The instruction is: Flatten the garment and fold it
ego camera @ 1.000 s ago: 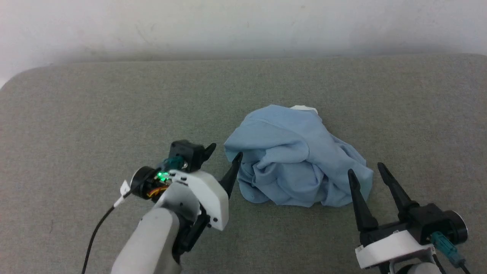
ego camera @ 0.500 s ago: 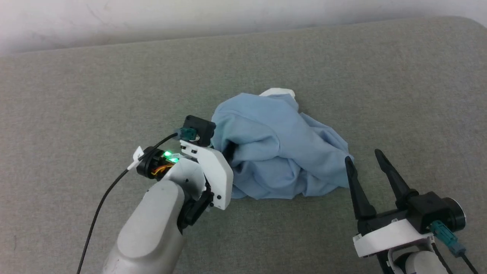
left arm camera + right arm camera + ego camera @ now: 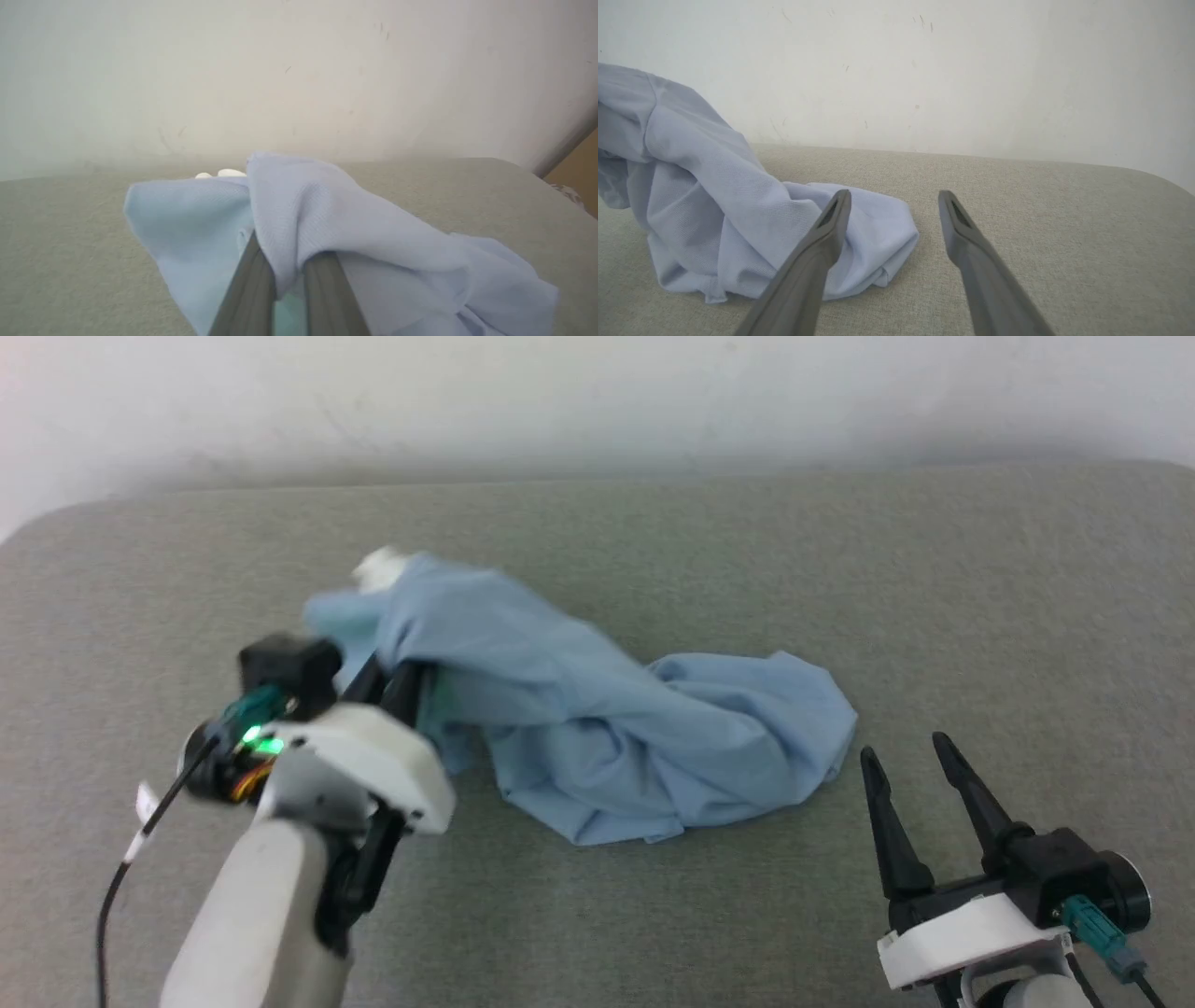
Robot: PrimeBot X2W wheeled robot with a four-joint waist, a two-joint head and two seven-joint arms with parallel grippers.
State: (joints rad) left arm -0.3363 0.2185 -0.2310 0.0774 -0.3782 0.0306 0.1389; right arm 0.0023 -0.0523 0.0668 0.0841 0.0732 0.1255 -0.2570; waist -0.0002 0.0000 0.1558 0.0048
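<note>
**A:** Where do we have the polo shirt (image 3: 653, 737)?

**B:** Around the middle of the grey, fabric-covered desk (image 3: 934, 569). We see light blue knit, crumpled and far from flat. Toward the desk's right side it lies bunched on the surface. Toward the desk's left side the cloth rises off the surface in a long ridge.

**A:** What holds it up there?

**B:** Our left end effector (image 3: 397, 677). In its wrist view the two dark fingers stand almost together. A fold of the blue knit is pinched between them and drapes over their tips, so we call it clamped on the shirt.

**A:** Can we find the collar (image 3: 381, 567)?

**B:** We see a small white patch at the raised end, on the side nearer the desk's far edge. The head view is blurred there, so we can say little more about it.

**A:** And our right end effector (image 3: 904, 747)?

**B:** Its fingers are spread wide with nothing between them. It sits over the desk's near right part, tips pointing toward the desk's far edge. The finger nearer the shirt is just beside the bunched cloth, but it does not touch it.

**A:** Anything past the desk?

**B:** A pale wall (image 3: 597, 392) stands behind the desk's far edge.
</note>
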